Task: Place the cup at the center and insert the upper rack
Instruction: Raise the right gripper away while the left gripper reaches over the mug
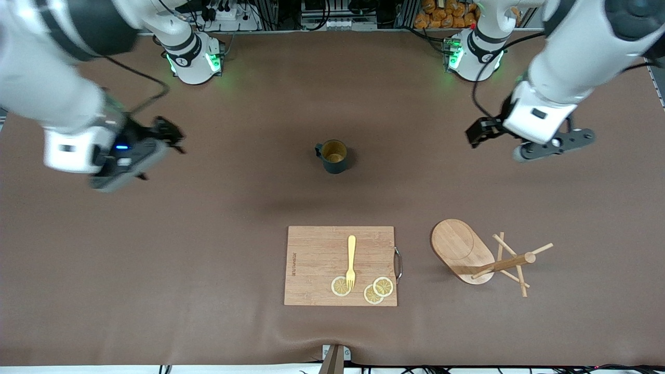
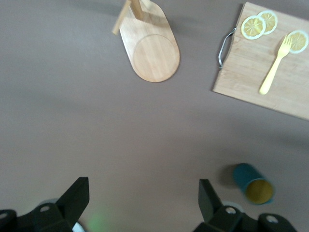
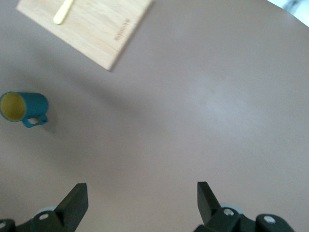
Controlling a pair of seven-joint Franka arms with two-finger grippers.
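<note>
Hovering with my left gripper (image 2: 140,203) and right gripper (image 3: 140,203) spread wide, holding nothing; the cup (image 1: 334,155) stands upright on the table, nothing inside.

Cup (image 1: 334,156): small dark teal-green mug, yellowish-tan inside, upright on bare brown table cover at mid-table, mouth up, empty. Small side handle points toward right arm's end of table.

Upper rack (image 1: 486,258): light bamboo mug tree, standing upright on its base. Oval base flat on table, face turned up; round post with thin crossing pegs points up. Stands nearer front camera than cup, well apart.
</note>
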